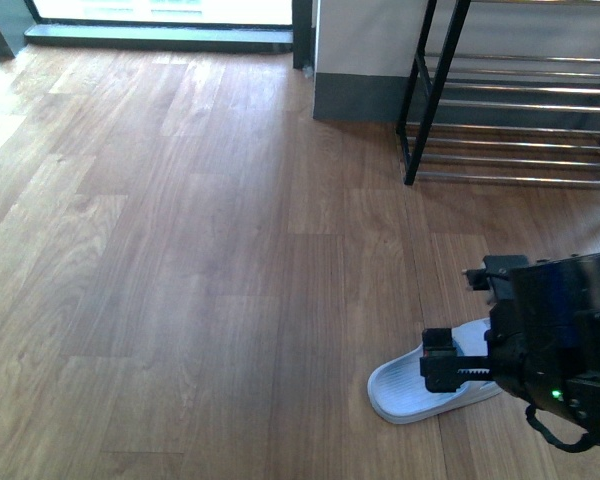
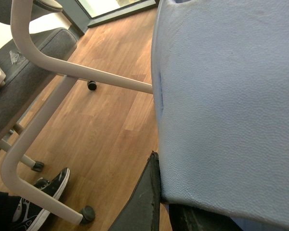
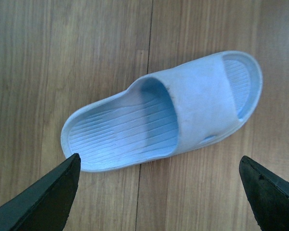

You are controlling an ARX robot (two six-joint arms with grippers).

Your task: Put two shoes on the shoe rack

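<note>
Left gripper (image 2: 164, 207): fingers drawn close at the edge of a pale blue grained slide slipper (image 2: 221, 106), apparently clamped on it. Right gripper (image 3: 159, 161): jaws spread wide, hovering above the second pale blue ribbed slide slipper (image 3: 164, 113), which lies sole-down on the wood floor (image 1: 180, 250). Judged light, soft, bendy and slightly slick; pinch across the broad strap (image 3: 207, 101). The black-framed chrome-rod shoe rack (image 1: 426, 130) stands well beyond.
</note>
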